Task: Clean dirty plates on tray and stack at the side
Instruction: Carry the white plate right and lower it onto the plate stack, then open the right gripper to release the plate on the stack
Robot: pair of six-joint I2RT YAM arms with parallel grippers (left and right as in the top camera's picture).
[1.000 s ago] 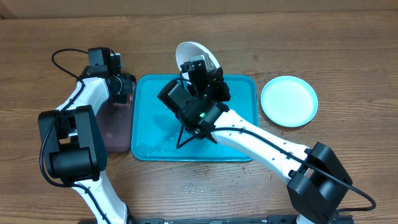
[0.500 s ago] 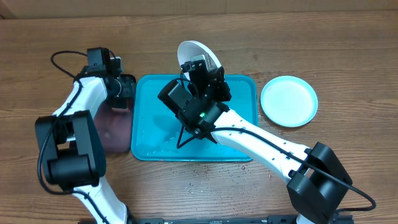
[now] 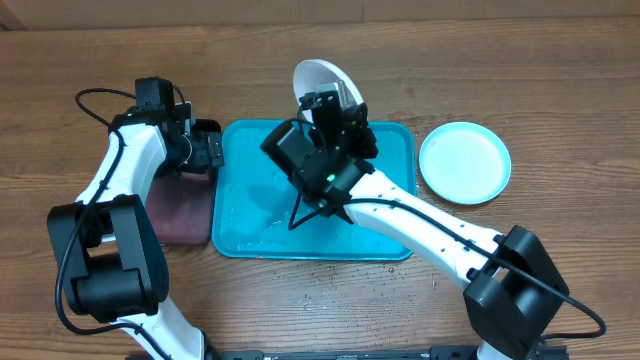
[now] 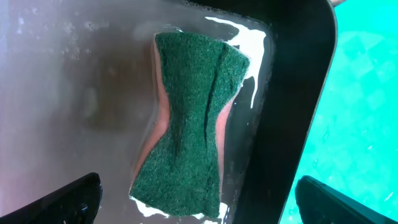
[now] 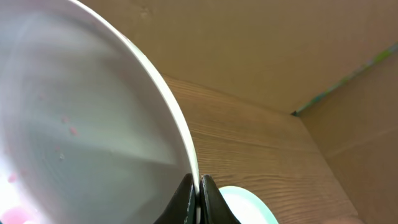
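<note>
— Well, the white plate is held up on edge over the far rim of the tray. It is pinched at its rim by the right gripper, whose jaws are clamped tight on the edge.
— Tilted like that so the dirty face can be reached, it would seem. A few pink smears are seen on that face in the wrist view.
— And the left gripper?
— Spread wide over the black tray, with nothing grasped. Its fingers are seen on either side of the near end of the green sponge, which lies in soapy water just beside the black wall.
— So the sponge is to be picked up before any scrubbing is done?
— No, it has just been let go, and stacking the white plate is judged to be next. The light cyan plate is laid flat on the table to the right, close beside the tray. Presumably the stack is to be built there.
— Anything in the way?
— The black tray's raised wall stands between sponge and plate, and the right arm is stretched across the turquoise tray. No yellow-green plate can be seen in any view. Some water drops are scattered on the table at the tray's near edge.
</note>
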